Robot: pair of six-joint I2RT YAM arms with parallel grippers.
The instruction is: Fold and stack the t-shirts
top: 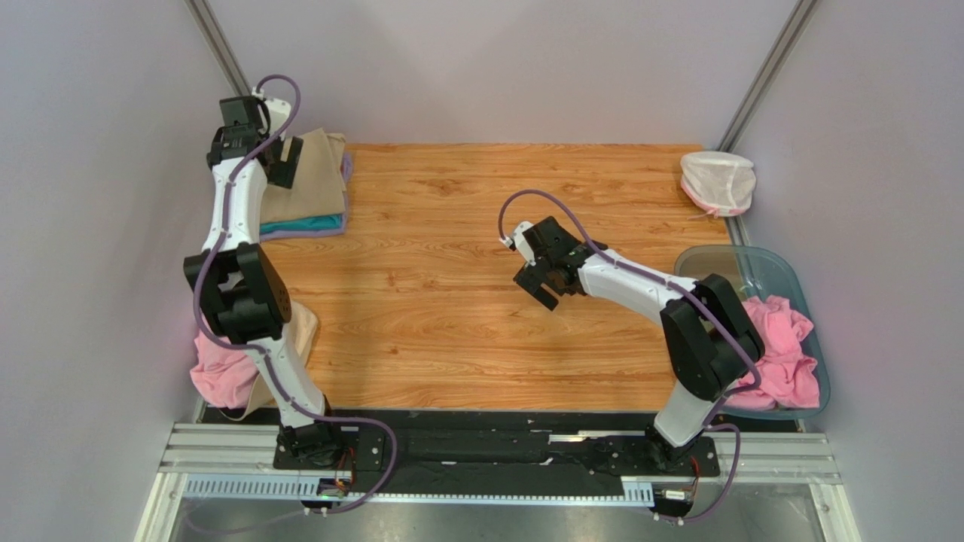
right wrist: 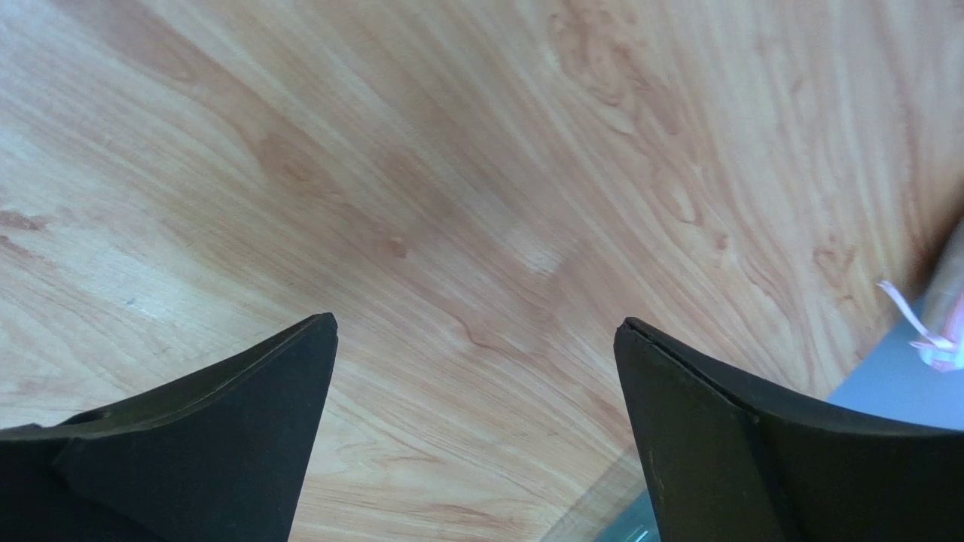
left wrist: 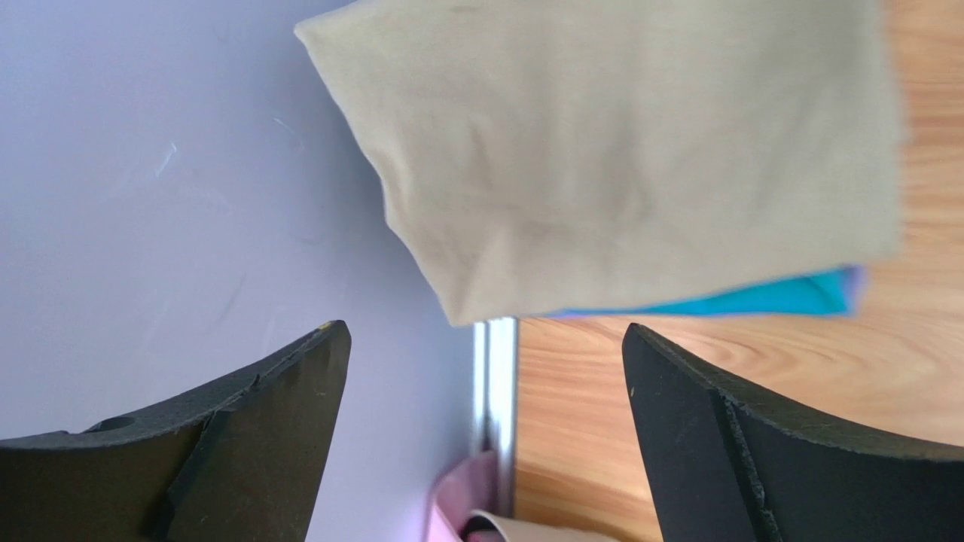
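Your left hand (left wrist: pixel 487 339) stands open close to the folded tan-beige cotton t-shirt (left wrist: pixel 634 147); your right hand (right wrist: pixel 475 328) is open over the wooden worktop (right wrist: pixel 453 169).

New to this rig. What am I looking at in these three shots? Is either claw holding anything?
Two white jointed robot arms, left and right, are bolted at the near edge of a wooden table. The wide picture looks down from above and behind them; the other two come from a camera on each wrist. The left claw, the two black wedges in its wrist picture, hangs open above a folded stack in the far left corner: a tan-beige cotton t-shirt on top, a teal t-shirt beneath. The right claw is open over bare wood. Neither holds anything. Crumpled pink t-shirts lie in a clear bluish plastic tub on the right; a white net pouch sits at the far right corner.
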